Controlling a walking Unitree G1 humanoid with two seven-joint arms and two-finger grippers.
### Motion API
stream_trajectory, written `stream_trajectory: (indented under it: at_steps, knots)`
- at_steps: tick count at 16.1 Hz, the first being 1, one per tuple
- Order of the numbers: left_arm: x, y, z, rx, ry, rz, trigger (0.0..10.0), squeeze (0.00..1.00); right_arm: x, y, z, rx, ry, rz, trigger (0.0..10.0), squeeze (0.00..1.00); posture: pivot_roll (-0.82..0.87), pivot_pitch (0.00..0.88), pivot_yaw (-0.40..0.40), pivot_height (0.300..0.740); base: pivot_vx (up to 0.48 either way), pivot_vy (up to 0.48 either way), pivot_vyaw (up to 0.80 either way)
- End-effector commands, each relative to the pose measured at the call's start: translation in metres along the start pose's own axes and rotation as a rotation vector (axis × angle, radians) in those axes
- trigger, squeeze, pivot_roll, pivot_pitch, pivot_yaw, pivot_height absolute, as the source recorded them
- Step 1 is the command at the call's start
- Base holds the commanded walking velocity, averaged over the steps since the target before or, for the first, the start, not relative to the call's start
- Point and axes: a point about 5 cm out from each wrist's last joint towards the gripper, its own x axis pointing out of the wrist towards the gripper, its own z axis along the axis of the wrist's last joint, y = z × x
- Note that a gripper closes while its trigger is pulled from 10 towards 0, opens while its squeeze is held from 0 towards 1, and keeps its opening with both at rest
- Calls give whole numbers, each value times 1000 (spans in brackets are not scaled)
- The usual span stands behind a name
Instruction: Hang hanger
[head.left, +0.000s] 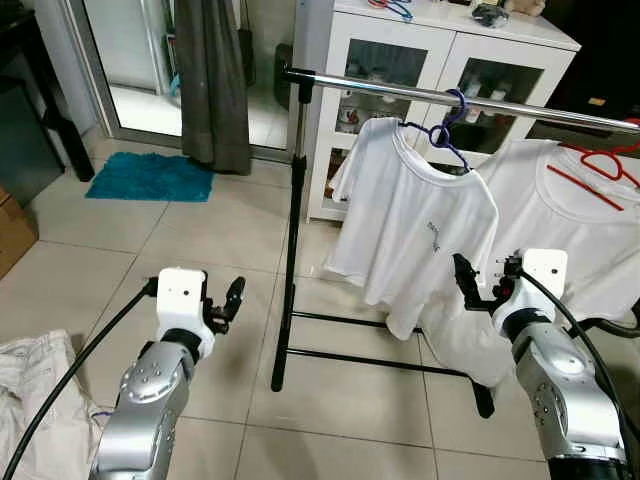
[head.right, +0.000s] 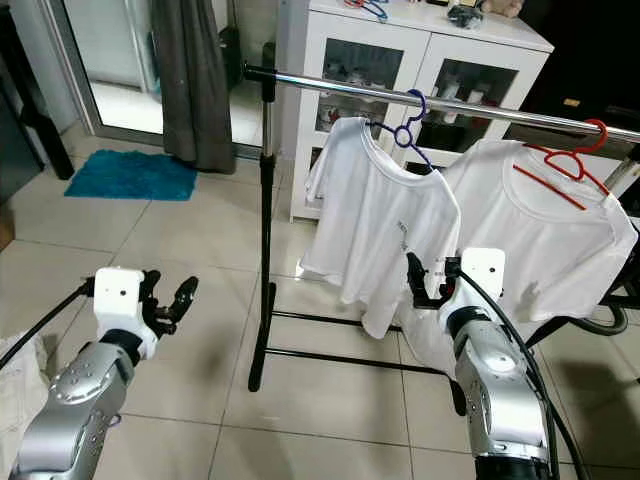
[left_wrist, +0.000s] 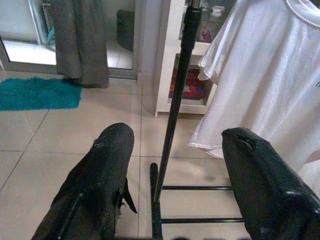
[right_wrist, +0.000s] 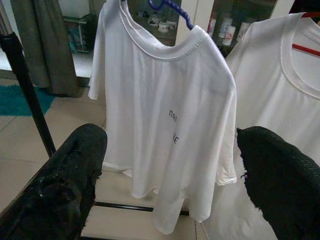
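From the head, a blue hanger carrying a white T-shirt is hanging on the rail before a glass-fronted cabinet (jars inside), above the empty right gripper, while both wrist views are showing fingers spread wide, left gripper included.

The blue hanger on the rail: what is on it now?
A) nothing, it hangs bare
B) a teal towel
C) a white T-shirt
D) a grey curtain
C: the blue hanger hooks over the silver rail and carries a white T-shirt, beside a second white shirt on a red hanger; both pincers are open and hold nothing.
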Motion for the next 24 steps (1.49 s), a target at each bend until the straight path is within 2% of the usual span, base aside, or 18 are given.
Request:
stream_trajectory:
  at_steps: [1,7,12,14,15,19,22,24]
  knots:
    - [5,1,1,1,9,-1,10000,0,2,-5,2,-7,-10,-21,10000,0,66,0,-73,740,0,0,0]
    - [16,3,4,24,-2,3,10000,0,15,-1,10,-19,-37,-20,10000,0,70,0,-81,740,0,0,0]
    - [11,1,-3,19,27,12,10000,0,16,-4,14,-39,-44,-9,10000,0,67,0,-104,740,0,0,0]
    - [8,3,-6,6,39,26,10000,0,18,-5,14,-43,-39,-5,10000,0,74,0,-112,740,0,0,0]
    - [8,4,-5,-29,32,21,10000,0,20,-4,15,-34,-41,4,10000,0,76,0,-109,740,0,0,0]
    - [17,2,19,10,-63,-24,10000,0,25,1,23,-6,-84,15,10000,0,94,0,-106,740,0,0,0]
    - [23,8,26,23,-92,6,10000,0,33,7,21,13,-80,22,10000,0,133,0,-113,740,0,0,0]
    - [29,13,28,18,-106,11,10000,0,44,17,24,28,-91,29,10000,0,139,0,-108,740,0,0,0]
